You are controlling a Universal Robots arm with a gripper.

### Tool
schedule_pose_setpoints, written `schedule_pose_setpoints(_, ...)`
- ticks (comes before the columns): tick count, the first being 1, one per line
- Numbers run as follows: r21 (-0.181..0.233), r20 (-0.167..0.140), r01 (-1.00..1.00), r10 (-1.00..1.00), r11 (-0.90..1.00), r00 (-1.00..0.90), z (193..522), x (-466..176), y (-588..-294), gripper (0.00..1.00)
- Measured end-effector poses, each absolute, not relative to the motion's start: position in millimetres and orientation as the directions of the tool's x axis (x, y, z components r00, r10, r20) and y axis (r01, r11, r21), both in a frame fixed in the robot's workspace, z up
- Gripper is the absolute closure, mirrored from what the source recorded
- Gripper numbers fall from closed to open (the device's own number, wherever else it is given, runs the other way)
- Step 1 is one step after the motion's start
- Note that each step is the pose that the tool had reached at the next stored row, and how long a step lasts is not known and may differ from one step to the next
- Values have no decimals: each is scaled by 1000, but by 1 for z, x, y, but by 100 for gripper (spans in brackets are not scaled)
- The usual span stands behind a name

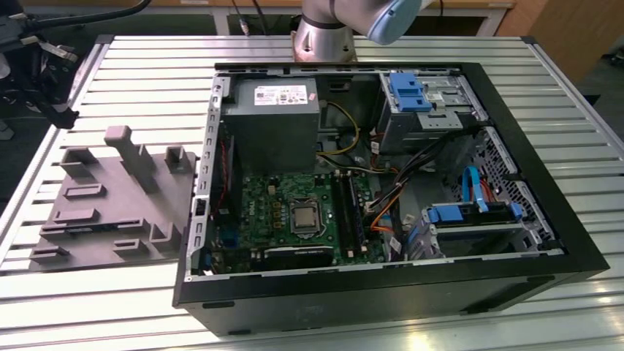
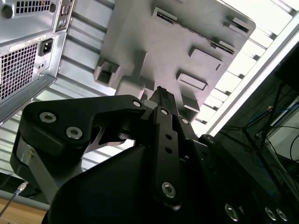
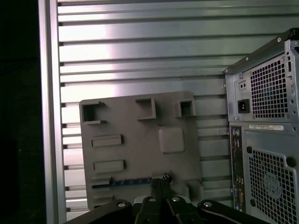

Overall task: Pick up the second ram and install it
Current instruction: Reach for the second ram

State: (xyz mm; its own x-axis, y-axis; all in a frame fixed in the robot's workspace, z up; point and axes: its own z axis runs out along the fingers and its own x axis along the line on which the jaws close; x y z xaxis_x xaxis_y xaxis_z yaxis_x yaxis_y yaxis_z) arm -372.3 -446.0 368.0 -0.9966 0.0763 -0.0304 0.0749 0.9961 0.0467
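Observation:
The second ram (image 3: 122,182) shows in the first wrist view as a thin dark strip with a bluish sheen, lying along one edge of the grey fixture plate (image 3: 140,140). My gripper (image 3: 161,179) hangs well above that plate. Its two black fingers are pressed together with nothing between them, and their tips line up with one end of the ram. In the second wrist view the shut gripper (image 2: 161,92) points at the same fixture plate (image 2: 154,42). In the exterior view the fixture plate (image 1: 98,212) lies on the exterior view's left, beside the open computer case (image 1: 390,292).
Inside the case lies a green motherboard (image 1: 283,212) with long black slots (image 1: 346,212) beside its silver chip. Thick grey posts (image 1: 131,157) stand up from the fixture. The case's rear panel (image 3: 266,116) rises close to the fixture. The slatted metal table (image 1: 146,66) ends near the fixture.

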Motion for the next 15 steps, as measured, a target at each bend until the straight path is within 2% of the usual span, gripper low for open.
schedule_pose_setpoints(15, 47, -30, 75, 76, 996, -997, 364, -377, -450, 89)
